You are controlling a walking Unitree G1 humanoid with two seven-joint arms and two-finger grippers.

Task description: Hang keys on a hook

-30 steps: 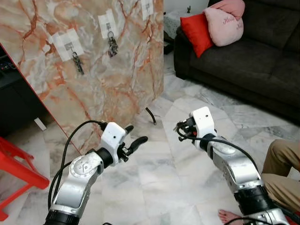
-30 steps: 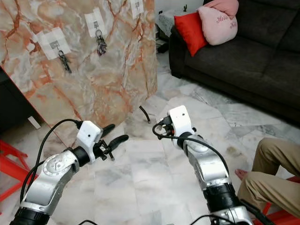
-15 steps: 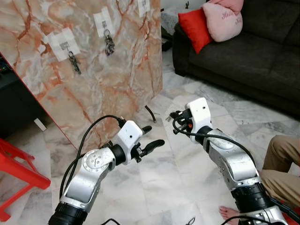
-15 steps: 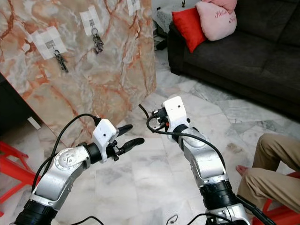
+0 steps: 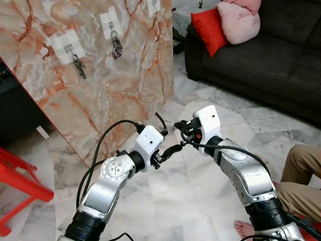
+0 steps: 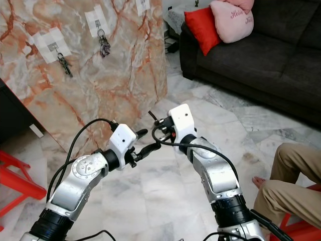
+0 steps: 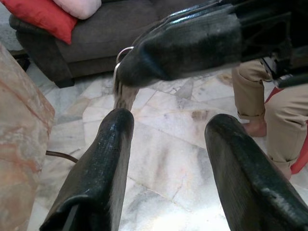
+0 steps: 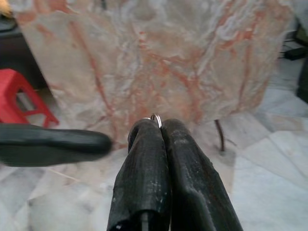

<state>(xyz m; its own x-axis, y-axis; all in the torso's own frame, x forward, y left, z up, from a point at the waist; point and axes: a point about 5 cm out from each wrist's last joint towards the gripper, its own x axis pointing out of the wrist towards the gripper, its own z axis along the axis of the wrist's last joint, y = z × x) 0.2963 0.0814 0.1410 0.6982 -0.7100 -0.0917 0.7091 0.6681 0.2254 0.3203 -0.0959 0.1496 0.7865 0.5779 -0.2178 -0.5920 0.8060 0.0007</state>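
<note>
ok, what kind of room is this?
Probably a home living room: a dark fabric sofa with a red cushion and pink cushion, white marble-tile floor, and a seated person's khaki trouser leg.

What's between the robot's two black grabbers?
A key ring, with the grippers nearly touching. In the left wrist view the open left gripper sits just under the right gripper, which pinches a key ring.
</note>
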